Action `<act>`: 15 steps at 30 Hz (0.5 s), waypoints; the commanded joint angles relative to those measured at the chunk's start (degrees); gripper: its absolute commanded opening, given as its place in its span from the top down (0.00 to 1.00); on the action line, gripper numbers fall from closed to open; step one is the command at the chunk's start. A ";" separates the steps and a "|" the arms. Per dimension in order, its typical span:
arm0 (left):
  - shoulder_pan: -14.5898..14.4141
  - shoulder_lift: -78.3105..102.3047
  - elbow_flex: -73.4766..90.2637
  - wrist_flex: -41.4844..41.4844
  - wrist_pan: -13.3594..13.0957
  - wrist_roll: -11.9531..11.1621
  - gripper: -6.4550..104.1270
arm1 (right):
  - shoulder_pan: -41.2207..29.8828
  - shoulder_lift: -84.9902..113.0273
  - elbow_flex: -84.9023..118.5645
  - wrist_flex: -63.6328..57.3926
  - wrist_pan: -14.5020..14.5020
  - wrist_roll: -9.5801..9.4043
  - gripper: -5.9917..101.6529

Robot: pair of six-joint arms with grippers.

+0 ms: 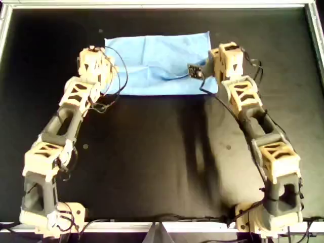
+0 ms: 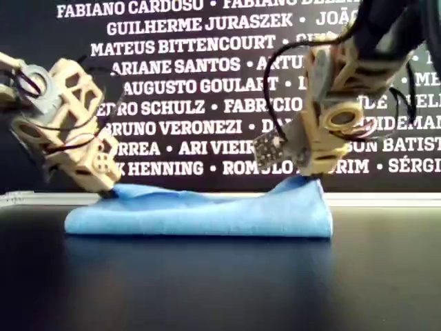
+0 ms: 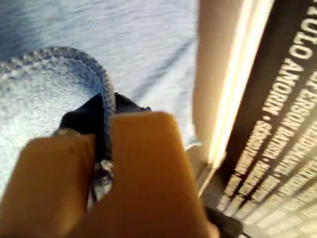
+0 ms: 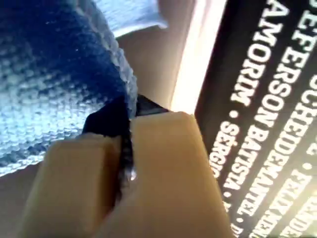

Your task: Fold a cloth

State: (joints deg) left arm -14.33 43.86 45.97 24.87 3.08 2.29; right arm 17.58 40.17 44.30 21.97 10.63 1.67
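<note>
The light-blue cloth (image 1: 157, 61) lies as a wide rectangle at the far side of the black table, and it also shows in the exterior view (image 2: 207, 215). My first gripper (image 1: 105, 69) is at the cloth's left edge in the overhead view, low on the table (image 2: 110, 190). Its jaws are shut on the stitched hem (image 3: 104, 144). My second gripper (image 1: 213, 63) is at the cloth's right edge, shut on the hem (image 4: 126, 144). It lifts that end into a small peak (image 2: 311, 178).
The black table (image 1: 152, 162) has a metal rim (image 1: 152, 5) just behind the cloth. A dark banner with white names (image 2: 207, 103) stands behind it. Both arms reach from the near edge, with loose cables (image 1: 114, 86) over the cloth's left end.
</note>
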 commanded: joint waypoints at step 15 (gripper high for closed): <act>3.34 -9.32 -24.79 -1.23 -0.44 7.03 0.95 | -2.99 -11.51 -28.39 -2.46 -0.70 -0.26 0.96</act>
State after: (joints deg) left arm -12.66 32.52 26.54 24.87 2.81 9.05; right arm 14.77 27.33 22.68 21.97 10.72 1.67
